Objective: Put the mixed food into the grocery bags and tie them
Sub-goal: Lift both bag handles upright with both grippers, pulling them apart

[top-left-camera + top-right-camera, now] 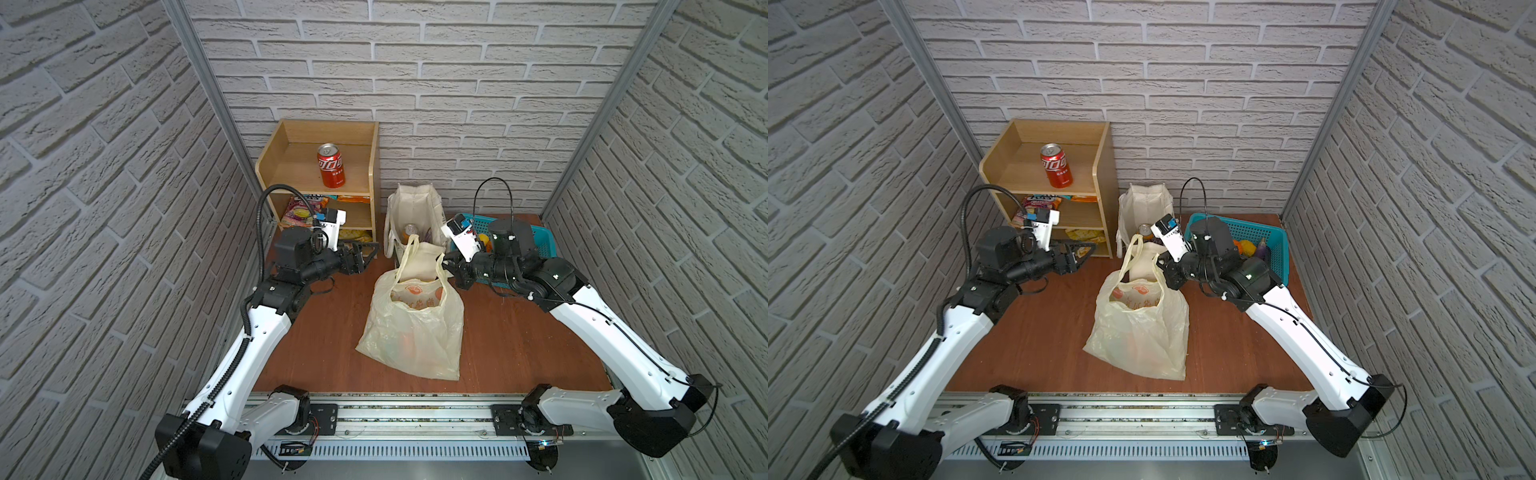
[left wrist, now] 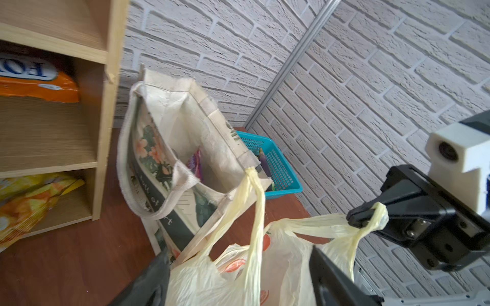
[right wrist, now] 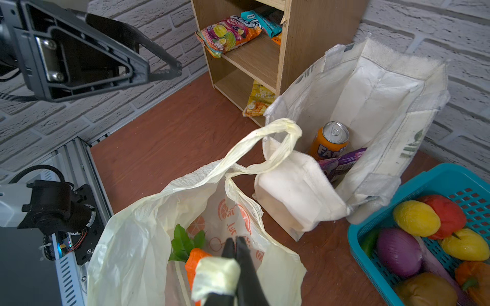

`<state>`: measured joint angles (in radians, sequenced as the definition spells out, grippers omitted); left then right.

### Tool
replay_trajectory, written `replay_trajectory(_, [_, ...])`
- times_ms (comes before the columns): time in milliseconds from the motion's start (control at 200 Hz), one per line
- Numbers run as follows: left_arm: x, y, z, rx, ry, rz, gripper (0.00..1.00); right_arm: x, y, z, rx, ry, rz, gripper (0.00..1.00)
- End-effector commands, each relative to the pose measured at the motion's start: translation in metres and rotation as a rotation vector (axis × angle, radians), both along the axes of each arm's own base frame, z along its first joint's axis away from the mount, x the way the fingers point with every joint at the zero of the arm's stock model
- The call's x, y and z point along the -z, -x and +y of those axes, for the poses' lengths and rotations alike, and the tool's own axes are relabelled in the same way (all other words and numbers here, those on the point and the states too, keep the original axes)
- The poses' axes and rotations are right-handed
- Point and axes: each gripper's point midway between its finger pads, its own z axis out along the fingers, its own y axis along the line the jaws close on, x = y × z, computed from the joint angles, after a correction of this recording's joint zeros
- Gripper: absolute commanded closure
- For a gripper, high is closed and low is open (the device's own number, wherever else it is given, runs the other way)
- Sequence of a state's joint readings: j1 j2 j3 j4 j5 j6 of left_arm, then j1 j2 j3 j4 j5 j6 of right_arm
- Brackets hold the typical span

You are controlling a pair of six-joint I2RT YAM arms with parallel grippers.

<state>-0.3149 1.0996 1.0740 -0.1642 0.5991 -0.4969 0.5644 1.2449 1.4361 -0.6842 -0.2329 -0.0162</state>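
Observation:
The pale-yellow plastic bag [image 1: 411,332] [image 1: 1138,332] sits mid-table, mouth open, with an orange toy carrot [image 3: 196,261] and its green top inside. My right gripper [image 3: 235,242] [image 1: 446,264] is shut on one bag handle [image 2: 371,225], holding it up. The other handle [image 3: 281,132] leans loose against the cream tote [image 1: 415,208] [image 3: 371,92], which stands open behind. The tote holds an orange soda can [image 3: 330,140] and a purple snack packet [image 3: 342,161]. My left gripper [image 1: 370,251] [image 2: 241,280] is open to the left of the bag, nothing between its fingers.
A wooden shelf [image 1: 365,166] at the back left carries a red cola can [image 1: 331,165] on top and snack packets [image 3: 228,33] below. A turquoise basket [image 1: 536,241] [image 3: 371,233] of toy vegetables stands at the back right, behind my right arm.

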Motion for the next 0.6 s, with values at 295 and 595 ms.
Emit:
replay_trajectory(295, [0.025, -0.013, -0.06, 0.095, -0.22, -0.035, 0.18, -0.024, -0.002, -0.003, 0.01, -0.05, -0.082, 0.94])
replay_trajectory(595, [0.036, -0.037, -0.082, 0.117, -0.268, -0.015, 0.18, -0.019, -0.001, -0.004, 0.017, -0.058, -0.072, 0.94])
